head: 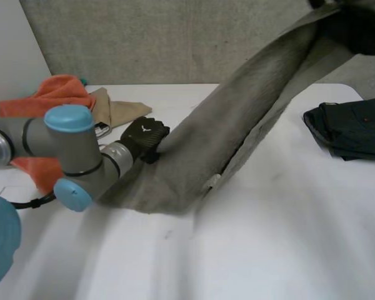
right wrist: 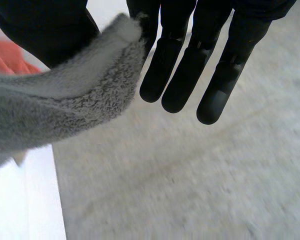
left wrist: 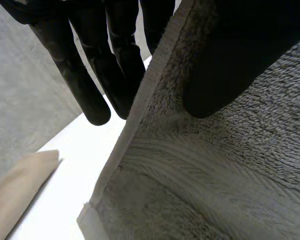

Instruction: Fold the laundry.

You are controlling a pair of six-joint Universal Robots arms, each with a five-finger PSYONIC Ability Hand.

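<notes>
A grey towel (head: 237,125) stretches from the table's middle left up to the far right, where my right hand (head: 362,31) holds its top end in the air. In the right wrist view the towel's corner (right wrist: 65,110) is pinched between the thumb (right wrist: 45,30) and the straight fingers (right wrist: 185,75). My left hand (head: 145,136) is at the towel's left edge, low over the table. In its wrist view the thumb (left wrist: 225,60) lies on the towel (left wrist: 200,170) and the straight fingers (left wrist: 90,85) stand behind the hem, pinching that edge.
An orange cloth (head: 56,94) and a beige cloth (head: 115,109) lie at the table's far left, behind my left arm. A dark folded garment (head: 353,128) sits at the right edge. The white table (head: 269,250) is bare in front.
</notes>
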